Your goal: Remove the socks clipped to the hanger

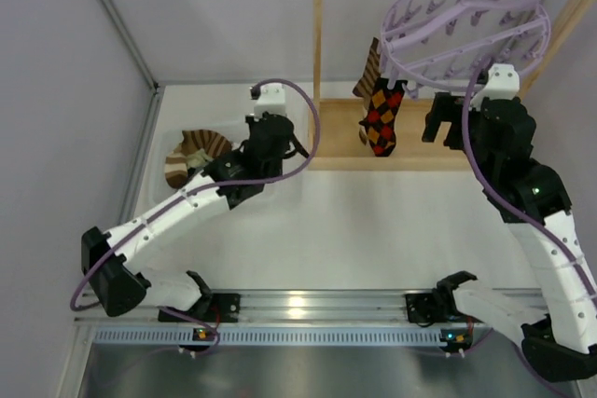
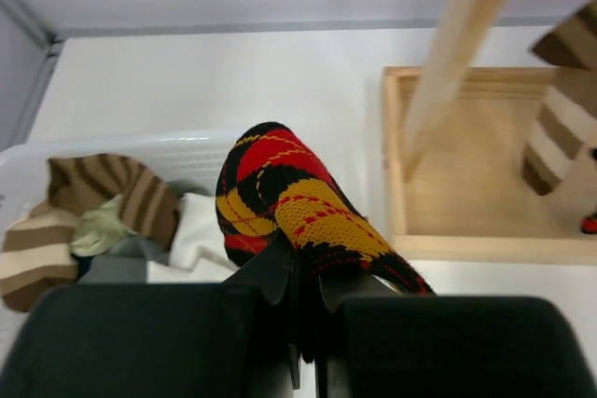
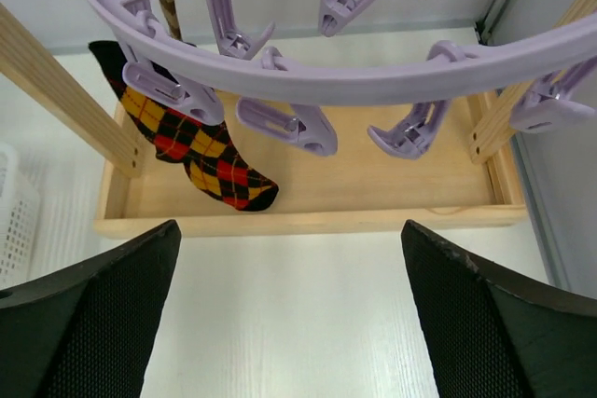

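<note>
Found the hanger [image 3: 373,81] hooked over the top bar of the wooden rack [image 1: 318,62], at the far right of the counter [image 1: 354,230]. Counted two socks clipped on its left side: a diamond-patterned sock [image 1: 381,118] and, just behind it, a brown-and-tan striped sock [image 1: 371,67], both dangling above the rack's base tray [image 3: 326,193]. Noted clip pegs [image 3: 280,123] hanging from the near arc of the ring.

Found the left pincer [image 2: 306,272] pressed together on a second diamond sock [image 2: 280,193], gripped at one end, with the free end reaching forward toward the right end of the white basket [image 2: 168,146]. Cannot tell whether over the basket or just beside it.

Recorded inside the basket: striped socks [image 2: 140,193] in brown and tan, a white sock [image 2: 201,230], a pale yellow-green piece [image 2: 98,230] and a grey piece [image 2: 112,267] tucked among them.

Found the right pincer [image 3: 289,249] spread wide, raised just below the hanger's near rim, gripping nothing. Placed it to the right of the clipped diamond-patterned sock and apart from it.
</note>
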Tool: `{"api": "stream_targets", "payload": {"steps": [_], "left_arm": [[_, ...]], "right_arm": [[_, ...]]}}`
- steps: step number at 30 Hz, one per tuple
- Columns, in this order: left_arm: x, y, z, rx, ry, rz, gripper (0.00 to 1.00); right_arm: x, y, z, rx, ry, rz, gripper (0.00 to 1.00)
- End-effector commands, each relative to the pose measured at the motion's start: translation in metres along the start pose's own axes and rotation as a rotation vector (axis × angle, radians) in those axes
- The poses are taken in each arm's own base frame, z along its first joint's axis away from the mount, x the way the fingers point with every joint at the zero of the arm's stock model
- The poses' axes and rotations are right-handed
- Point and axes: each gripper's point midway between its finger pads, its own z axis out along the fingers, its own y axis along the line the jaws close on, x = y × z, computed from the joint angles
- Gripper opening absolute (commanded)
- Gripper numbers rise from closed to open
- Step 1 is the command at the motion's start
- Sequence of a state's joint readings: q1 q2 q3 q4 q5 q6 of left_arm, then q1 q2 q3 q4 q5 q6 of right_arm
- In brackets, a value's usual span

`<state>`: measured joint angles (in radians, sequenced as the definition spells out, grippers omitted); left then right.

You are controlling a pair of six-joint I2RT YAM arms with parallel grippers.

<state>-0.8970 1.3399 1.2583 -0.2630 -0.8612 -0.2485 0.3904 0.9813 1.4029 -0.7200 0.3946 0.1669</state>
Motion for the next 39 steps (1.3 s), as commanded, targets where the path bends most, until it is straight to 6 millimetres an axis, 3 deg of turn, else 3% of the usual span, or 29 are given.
{"api": "stream_targets", "payload": {"steps": [1,6,7,8,9,14,18,21,22,23,26,29,33,39], "left_arm": [[-0.007,0.049,0.005,-0.070,0.047,-0.072,0.00],[0.009,0.119,0.027,-0.222,0.132,-0.125,0.00],[0.016,0.144,0.036,-0.270,0.157,-0.153,0.00],[0.026,0.155,0.043,-0.292,0.184,-0.181,0.00],[0.033,0.188,0.052,-0.355,0.204,-0.231,0.00],[0.074,0.243,0.073,-0.508,0.301,-0.282,0.00],[0.104,0.240,0.083,-0.498,0.380,-0.278,0.05],[0.115,0.231,0.085,-0.457,0.415,-0.286,0.07],[0.116,0.230,0.084,-0.451,0.418,-0.290,0.14],[0.116,0.230,0.083,-0.449,0.418,-0.290,0.27],[0.110,0.233,0.074,-0.462,0.393,-0.295,0.99],[0.088,0.228,0.063,-0.428,0.335,-0.305,0.99],[0.056,0.202,0.047,-0.357,0.247,-0.283,0.99],[0.035,0.183,0.029,-0.338,0.188,-0.262,0.99]], "right_arm": [[-0.008,0.001,-0.018,-0.043,-0.057,0.048,1.00],[-0.005,-0.008,-0.035,-0.041,-0.085,0.064,1.00],[-0.005,-0.009,-0.037,-0.042,-0.088,0.063,1.00],[-0.003,-0.010,-0.041,-0.044,-0.090,0.067,0.99],[-0.003,-0.011,-0.042,-0.045,-0.093,0.071,1.00],[-0.002,-0.015,-0.049,-0.039,-0.104,0.071,1.00],[-0.002,-0.020,-0.050,-0.017,-0.107,0.066,0.99],[-0.001,-0.020,-0.050,-0.017,-0.106,0.070,1.00],[-0.002,-0.020,-0.050,-0.016,-0.109,0.072,0.99],[0.000,-0.019,-0.048,-0.018,-0.102,0.068,0.99],[0.002,-0.017,-0.047,-0.025,-0.095,0.073,1.00],[0.002,-0.018,-0.047,-0.023,-0.095,0.074,0.99],[0.002,-0.020,-0.053,-0.024,-0.105,0.078,1.00],[0.003,-0.026,-0.064,-0.024,-0.122,0.085,0.99]]}}
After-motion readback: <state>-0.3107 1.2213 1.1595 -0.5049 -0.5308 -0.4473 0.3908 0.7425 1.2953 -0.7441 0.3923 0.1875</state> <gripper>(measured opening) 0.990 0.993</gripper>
